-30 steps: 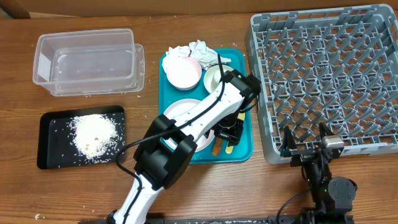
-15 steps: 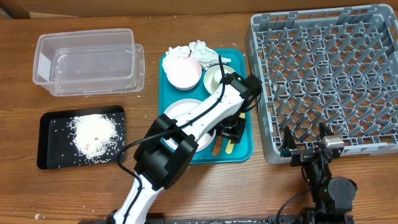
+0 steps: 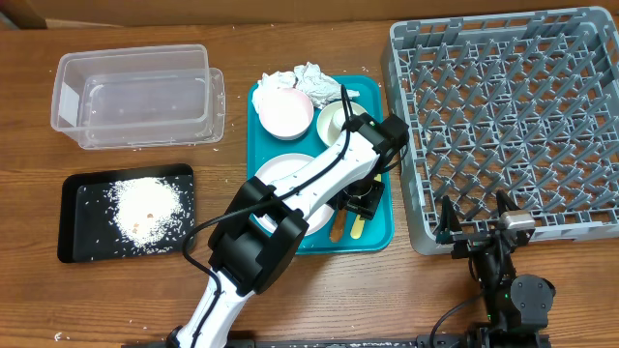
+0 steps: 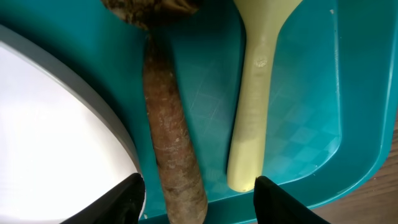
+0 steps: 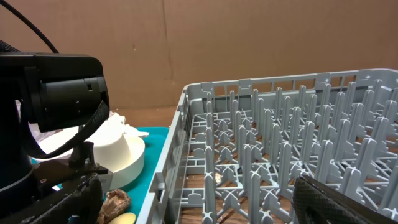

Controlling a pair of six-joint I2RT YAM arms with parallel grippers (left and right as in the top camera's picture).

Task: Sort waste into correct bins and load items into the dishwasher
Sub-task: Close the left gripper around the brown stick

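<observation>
My overhead camera looks straight down on the whole bench [image 3: 97, 300], from far enough to take in both the teal tray [image 3: 379, 230] and the grey rack [image 3: 503, 116]. The left wrist camera faces down, very close, onto one corner of that tray [image 4: 305, 93]. The right wrist camera sits low and looks level across the rack [image 5: 261, 149], probably from the bench's near edge.

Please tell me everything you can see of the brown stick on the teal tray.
The brown stick is long and rough, reddish brown like a sausage. It lies flat on the teal tray, between the plate rim and the yellow spoon handle. Its far end meets a brown crumbly lump. The left gripper, open, straddles its near end and the spoon's.
</observation>
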